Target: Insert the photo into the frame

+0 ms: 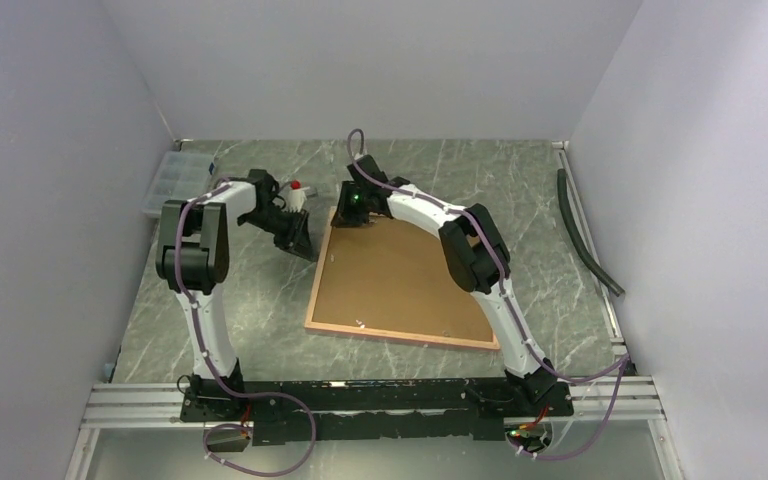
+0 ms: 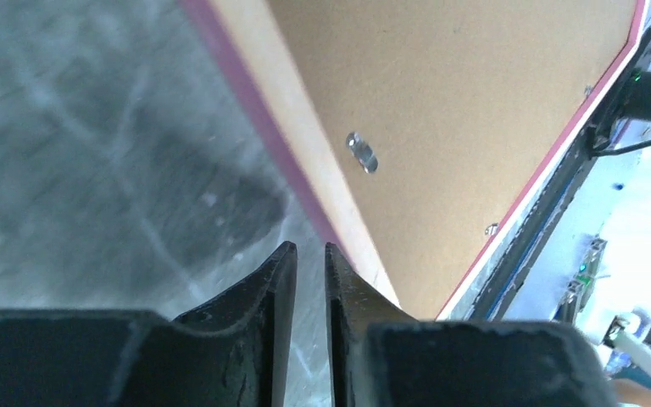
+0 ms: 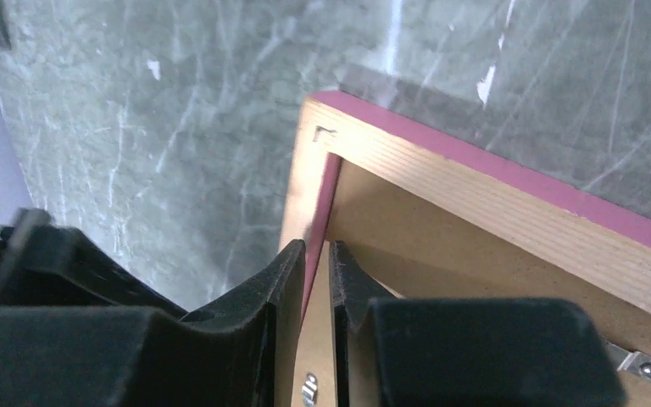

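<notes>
Jaws of my right gripper [image 3: 318, 254] nearly meet astride the corner rail of the face-down pink-and-tan rectangular frame [image 3: 492, 212]; whether they pinch, I can't tell. My left gripper [image 2: 309, 259], almost closed and empty, sits beside it. A weak pinch could slip, skidding it. No photo in sight.

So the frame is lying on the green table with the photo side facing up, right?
Not quite. The frame lies on the green table back side up: the top view shows its plain brown backing board facing the camera, and no photo.
</notes>
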Controlling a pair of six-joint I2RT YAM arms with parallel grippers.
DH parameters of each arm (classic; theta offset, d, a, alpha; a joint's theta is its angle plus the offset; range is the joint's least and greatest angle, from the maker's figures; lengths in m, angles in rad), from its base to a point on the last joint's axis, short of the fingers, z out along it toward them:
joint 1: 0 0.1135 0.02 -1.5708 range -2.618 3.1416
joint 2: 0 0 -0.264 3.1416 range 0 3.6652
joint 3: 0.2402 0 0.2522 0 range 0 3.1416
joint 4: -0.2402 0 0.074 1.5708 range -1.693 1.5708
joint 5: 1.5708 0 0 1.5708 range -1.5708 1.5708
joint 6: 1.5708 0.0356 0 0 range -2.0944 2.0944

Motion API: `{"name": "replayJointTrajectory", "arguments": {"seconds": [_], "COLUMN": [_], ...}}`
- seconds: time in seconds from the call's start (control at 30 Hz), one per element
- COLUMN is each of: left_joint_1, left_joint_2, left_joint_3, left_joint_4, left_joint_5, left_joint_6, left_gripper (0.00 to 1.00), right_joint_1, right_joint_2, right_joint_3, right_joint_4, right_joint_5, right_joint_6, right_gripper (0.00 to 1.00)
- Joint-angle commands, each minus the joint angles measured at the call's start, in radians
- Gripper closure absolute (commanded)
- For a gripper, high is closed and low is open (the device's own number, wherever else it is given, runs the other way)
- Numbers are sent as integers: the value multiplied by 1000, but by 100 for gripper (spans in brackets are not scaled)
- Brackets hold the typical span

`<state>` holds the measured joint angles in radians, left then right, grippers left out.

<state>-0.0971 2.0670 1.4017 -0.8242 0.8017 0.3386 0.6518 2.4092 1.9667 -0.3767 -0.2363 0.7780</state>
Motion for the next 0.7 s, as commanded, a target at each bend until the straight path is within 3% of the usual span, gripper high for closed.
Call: {"name": "replayJointTrajectory", "arguments": {"seconds": [0.0,0.13,0.33,0.5,0.67], "left_joint_1": [83,77,-17,-75,-82], "left_joint_2": [-13,-30,-25,-19,-26], "left_joint_3": [28,7,-45,-85,-117], "left_joint_4": [-36,-16,16,31,54], "left_joint_5": [116,183,147,-11,-136], "left_joint_6": [-12,-32,-11,28,26], "left_gripper": [71,52,46,46,54], "right_joint_1": [6,5,5,5,3], "right_joint_2": [-32,-37,-51,-79,-89], "right_joint_3": [-119,-174,-219,-239,-256], "right_joint_4": [11,8,28,58,67], "right_joint_5": [21,34,33,13,7], "right_joint_6": [0,-1,1,16,22], "right_gripper": [79,79,79,79,78]}}
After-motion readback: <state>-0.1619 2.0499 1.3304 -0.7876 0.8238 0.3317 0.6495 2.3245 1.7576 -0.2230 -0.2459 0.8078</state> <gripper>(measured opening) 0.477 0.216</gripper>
